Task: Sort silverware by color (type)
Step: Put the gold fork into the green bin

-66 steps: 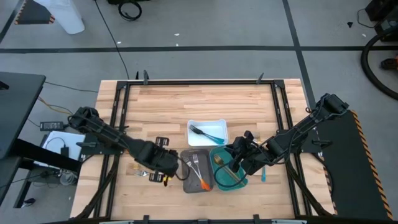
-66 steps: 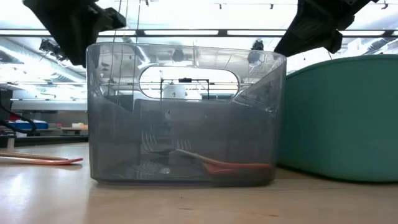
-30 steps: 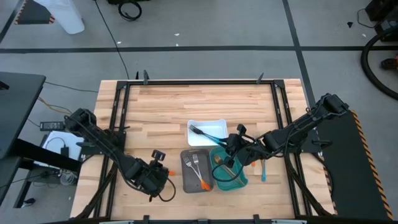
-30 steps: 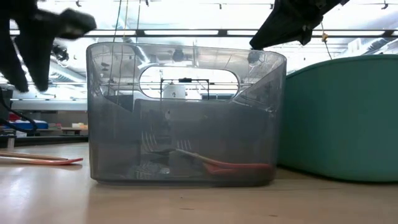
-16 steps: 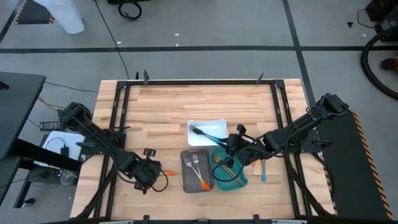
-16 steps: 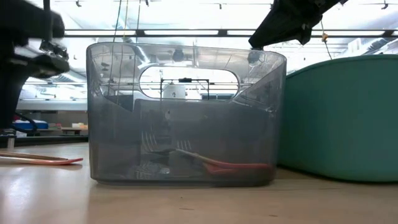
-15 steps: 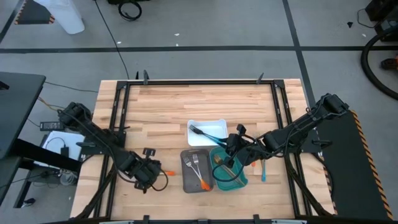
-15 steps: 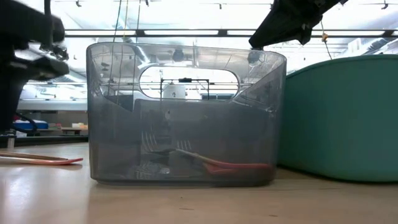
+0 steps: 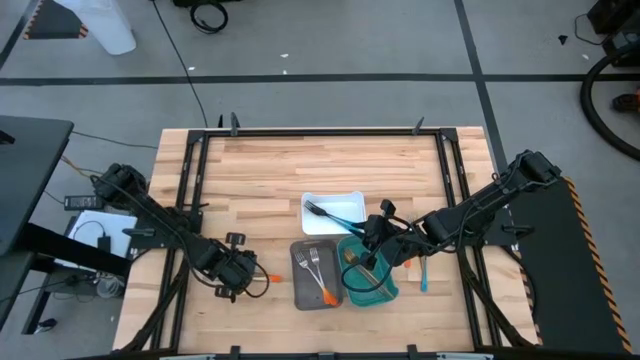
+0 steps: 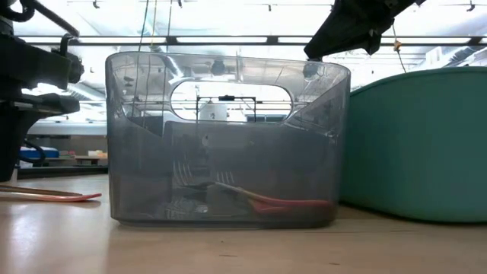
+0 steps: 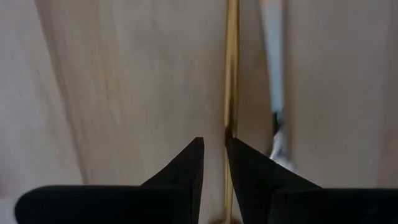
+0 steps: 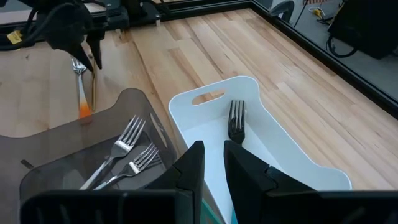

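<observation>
Left gripper (image 11: 213, 152), fingers slightly apart, straddles a gold utensil (image 11: 231, 74); right gripper (image 12: 213, 155), slightly apart, hangs above the trays (image 12: 273, 134).

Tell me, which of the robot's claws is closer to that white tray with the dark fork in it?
The right gripper. It hangs over the teal tray, right beside the white tray. The left gripper is well off to the side, beyond the grey tray.
</observation>
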`<action>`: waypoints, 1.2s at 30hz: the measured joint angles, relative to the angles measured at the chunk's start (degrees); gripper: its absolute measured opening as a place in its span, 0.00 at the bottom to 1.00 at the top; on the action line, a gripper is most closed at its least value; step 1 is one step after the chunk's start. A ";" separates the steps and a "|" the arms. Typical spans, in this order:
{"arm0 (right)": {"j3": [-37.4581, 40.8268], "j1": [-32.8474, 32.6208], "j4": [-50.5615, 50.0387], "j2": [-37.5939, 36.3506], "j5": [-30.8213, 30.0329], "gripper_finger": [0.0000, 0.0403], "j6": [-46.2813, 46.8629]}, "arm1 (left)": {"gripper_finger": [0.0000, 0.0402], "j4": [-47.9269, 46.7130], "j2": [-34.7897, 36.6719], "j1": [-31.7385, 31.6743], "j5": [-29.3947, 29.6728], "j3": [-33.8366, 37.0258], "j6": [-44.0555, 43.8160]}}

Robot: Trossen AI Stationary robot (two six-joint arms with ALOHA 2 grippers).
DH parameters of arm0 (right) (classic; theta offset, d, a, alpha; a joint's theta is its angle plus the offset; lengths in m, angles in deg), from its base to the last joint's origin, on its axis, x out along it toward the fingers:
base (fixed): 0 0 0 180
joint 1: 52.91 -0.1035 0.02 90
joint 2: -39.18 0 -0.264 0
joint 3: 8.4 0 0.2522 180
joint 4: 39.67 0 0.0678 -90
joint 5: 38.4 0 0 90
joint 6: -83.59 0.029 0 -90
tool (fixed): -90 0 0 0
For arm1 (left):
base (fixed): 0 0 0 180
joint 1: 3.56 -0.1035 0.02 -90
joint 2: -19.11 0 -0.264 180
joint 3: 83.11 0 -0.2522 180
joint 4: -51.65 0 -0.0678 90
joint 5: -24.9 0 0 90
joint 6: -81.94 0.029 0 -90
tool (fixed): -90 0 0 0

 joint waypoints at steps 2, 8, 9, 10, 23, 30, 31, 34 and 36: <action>0.00 0.00 0.00 0.00 0.01 0.18 0.00 | 0.21 -2.00 0.67 -0.04 0.05 0.14 -0.29; 0.00 0.00 0.20 0.00 0.01 0.18 0.00 | 0.21 -2.22 5.45 -0.26 0.34 0.31 -2.14; 0.00 0.00 0.22 0.00 0.01 0.18 0.00 | 0.21 -2.40 6.13 -0.26 0.32 0.33 -2.72; 0.00 0.00 0.26 0.00 0.01 0.18 0.00 | 0.21 -2.62 6.76 -0.26 0.33 0.33 -3.38; 0.00 0.00 0.39 0.00 0.07 0.18 0.00 | 0.21 -2.40 7.14 -0.21 -3.07 5.28 -7.69; 0.00 0.00 0.45 0.00 0.07 0.18 0.00 | 0.21 -2.62 7.23 -0.26 -3.62 5.21 -7.32; 0.00 0.00 0.44 0.00 0.07 0.18 0.00 | 0.21 -2.91 7.22 -0.26 -3.73 5.00 -7.23; 0.00 0.00 0.65 0.00 0.07 0.18 0.00 | 0.21 -3.29 7.17 -0.20 -4.27 3.74 -6.48; 0.00 0.00 0.66 0.00 0.07 0.18 0.00 | 0.21 -2.87 7.17 -0.20 -4.47 3.07 -6.45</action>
